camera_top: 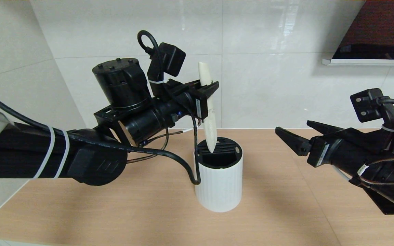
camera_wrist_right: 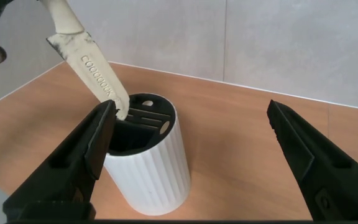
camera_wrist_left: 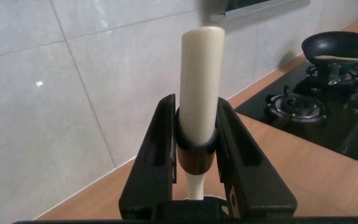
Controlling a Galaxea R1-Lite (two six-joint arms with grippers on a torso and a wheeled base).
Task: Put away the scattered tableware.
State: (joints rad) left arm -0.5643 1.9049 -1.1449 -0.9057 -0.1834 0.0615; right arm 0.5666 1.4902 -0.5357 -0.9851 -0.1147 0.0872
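Knife tip at holder slot
Left gripper clamps handle, blade down for slotting; right gripper spread wide, empty

1. Head view: set high behind both arms, it faces forward and down onto the wooden counter and tiled wall. The white holder stands central, at middle range.
2. Left wrist view: mounted just behind the left gripper, it looks along the jaws clamped on the knife, very close to it. A stove lies far beyond.
3. Right wrist view: looks out between the spread fingers of the right gripper, down at the nearby holder.
4. Overlap: the knife appears in all three views; the holder, counter and wall are shared by the head and right wrist views.
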